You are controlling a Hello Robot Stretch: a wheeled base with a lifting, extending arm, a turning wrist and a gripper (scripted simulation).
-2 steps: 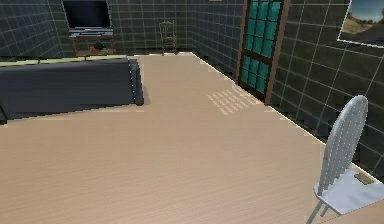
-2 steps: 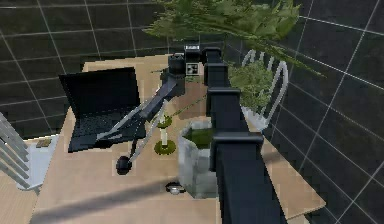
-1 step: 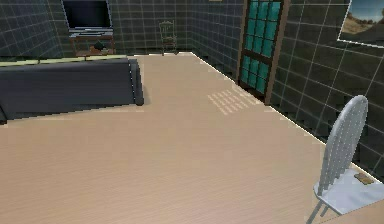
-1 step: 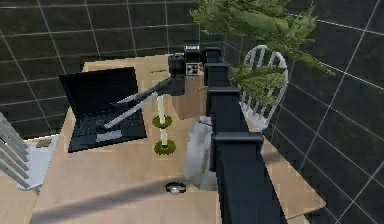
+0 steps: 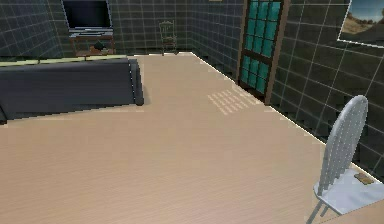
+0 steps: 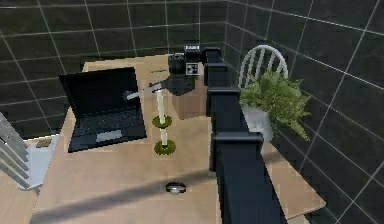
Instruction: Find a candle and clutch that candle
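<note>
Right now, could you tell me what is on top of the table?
An open laptop, a white candle in its holder, a brown box, a small round object and a potted plant. The arm covers a strip of the tabletop, so anything beneath is hidden.

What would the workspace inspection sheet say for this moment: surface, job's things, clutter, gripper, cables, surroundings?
Surface: wooden table, bare wood toward its near edge.
Job's things: white candle, upright in a holder on the table, between the laptop and the arm.
Clutter: open laptop; brown box-like thing behind the candle; small ring-shaped thing; potted plant past the arm.
Gripper: gripper by the candle's top; cannot tell whether it holds anything.
Cables: nothing seen.
Surroundings: dark tiled walls; white chair behind the table; in the forward view, a dark sofa, television, glazed door and wooden floor.
</note>
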